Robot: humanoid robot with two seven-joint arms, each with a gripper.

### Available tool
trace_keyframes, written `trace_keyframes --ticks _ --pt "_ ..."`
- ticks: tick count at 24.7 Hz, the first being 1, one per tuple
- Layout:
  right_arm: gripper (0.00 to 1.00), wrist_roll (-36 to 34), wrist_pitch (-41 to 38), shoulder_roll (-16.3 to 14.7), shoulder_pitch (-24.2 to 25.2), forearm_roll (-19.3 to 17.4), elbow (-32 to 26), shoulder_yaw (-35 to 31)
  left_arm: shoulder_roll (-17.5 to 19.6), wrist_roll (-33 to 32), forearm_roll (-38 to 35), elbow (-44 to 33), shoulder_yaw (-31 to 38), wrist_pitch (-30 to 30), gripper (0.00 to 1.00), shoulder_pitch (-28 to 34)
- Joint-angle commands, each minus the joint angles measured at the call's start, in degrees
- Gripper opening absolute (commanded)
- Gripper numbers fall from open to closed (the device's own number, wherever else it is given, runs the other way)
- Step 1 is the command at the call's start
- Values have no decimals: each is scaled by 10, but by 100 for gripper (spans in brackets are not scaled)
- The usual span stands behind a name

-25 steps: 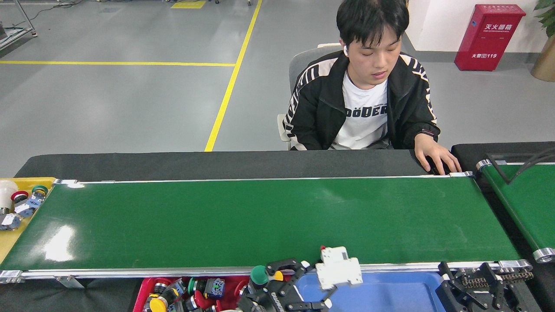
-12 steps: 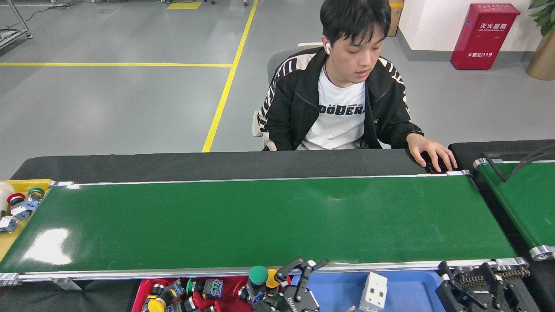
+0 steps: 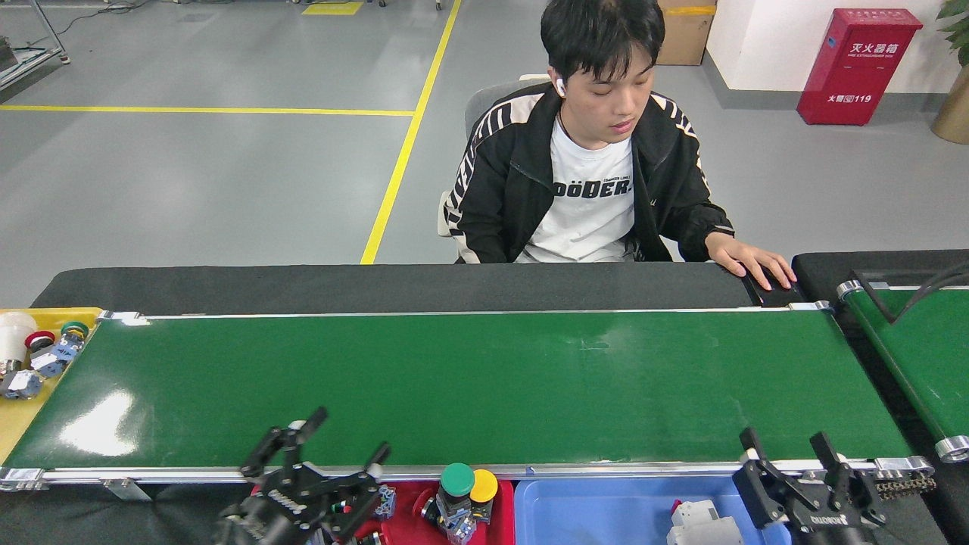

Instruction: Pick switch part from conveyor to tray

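Note:
The conveyor [image 3: 469, 386] runs across the view, and its green belt carries nothing. Below its near rail, at the bottom edge, sits the red tray [image 3: 412, 501], partly hidden by my left arm. Switch parts lie in it, among them a green-capped and a yellow-capped push button [image 3: 463, 488]. My left gripper [image 3: 348, 435] stands open over the near rail, at the left part of the tray, with nothing between its fingers. My right gripper [image 3: 783, 439] is open too, at the belt's near right end, holding nothing.
A blue tray [image 3: 590, 511] right of the red one holds a white breaker [image 3: 700, 524]. A yellow tray [image 3: 17, 428] with parts sits at the far left. A shorter green belt [image 3: 920, 356] lies at the right. A person sits behind, one hand [image 3: 757, 263] on the far black table.
My left gripper let go of the white breaker, which now lies in the blue tray, and swung left over the red tray. My right gripper rose into clearer view.

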Motion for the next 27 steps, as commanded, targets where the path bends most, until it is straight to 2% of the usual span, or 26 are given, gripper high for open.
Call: trace_keyframes --ticks 1,5,7,13,16,21,24,27 --pt "94 -1 4 11 1 28 -9 5 -6 9 2 -9 20 37 100 5" --pt "93 -24 6 9 21 43 -9 13 0 37 -5 -9 14 106 100 33" --pt "93 -44 5 1 29 44 -9 19 -6 38 -22 -9 12 120 100 34" --pt "94 -43 5 -8 29 44 -9 21 -28 56 -24 -10 9 123 100 45" --pt "94 -43 0 -15 29 44 -9 22 -29 61 -27 -10 -19 139 99 55" --pt "94 -44 1 -19 30 44 -9 21 -23 62 -48 -10 -114 212 100 52" --pt "94 -65 11 -45 38 43 -9 20 -22 61 -51 -9 -129 222 100 43" --pt "96 -118 92 -75 61 38 -10 36 -22 61 -51 -9 -129 222 100 40"
